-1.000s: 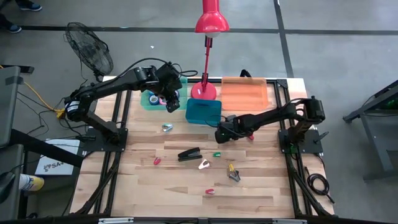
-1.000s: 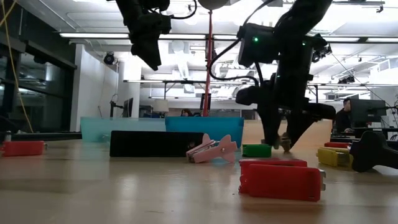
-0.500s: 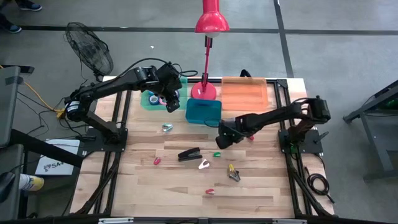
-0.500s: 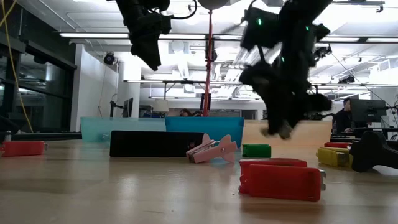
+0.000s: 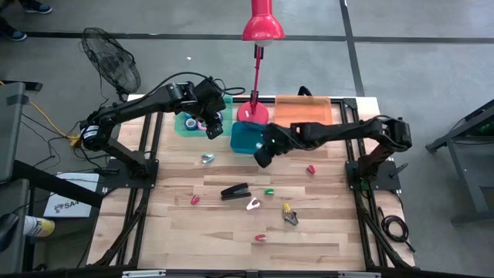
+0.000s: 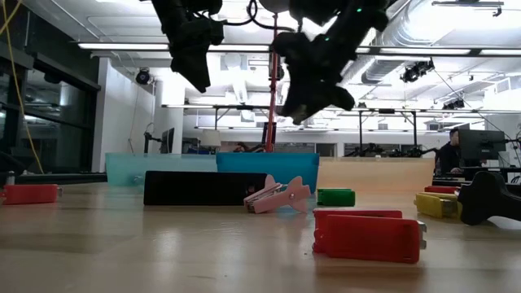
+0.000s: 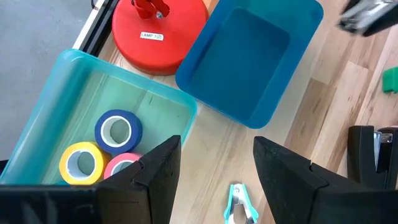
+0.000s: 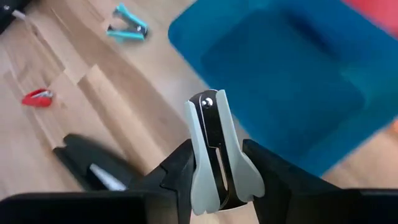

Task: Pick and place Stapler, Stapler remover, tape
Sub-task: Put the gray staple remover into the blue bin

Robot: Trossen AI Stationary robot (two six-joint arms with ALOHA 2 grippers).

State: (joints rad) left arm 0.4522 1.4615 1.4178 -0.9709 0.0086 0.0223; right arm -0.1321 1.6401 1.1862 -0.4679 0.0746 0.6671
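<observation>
Right gripper (image 8: 217, 186) is pinching a pale staple remover (image 8: 216, 155) upright between its fingers, hovering at the dark blue bin's (image 5: 251, 137) near edge; it should be centring fully over the bin before letting go; left gripper (image 7: 214, 171) is idling part-open, empty, by the tape tray (image 7: 74, 93).

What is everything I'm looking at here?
table: one, pale wood.
lamp: one, red, at the back edge.
bins: three at the back; light teal bin, blue bin, orange bin.
tape rolls: three visible, blue, yellow and pink, in the light teal bin.
black stapler: one, mid-table.
small coloured tools: about eight, scattered on the table.
fan: one, dark, on the floor.
left gripper: open, above the light teal bin.
right gripper: beside the blue bin, shut on a pale staple remover.
</observation>
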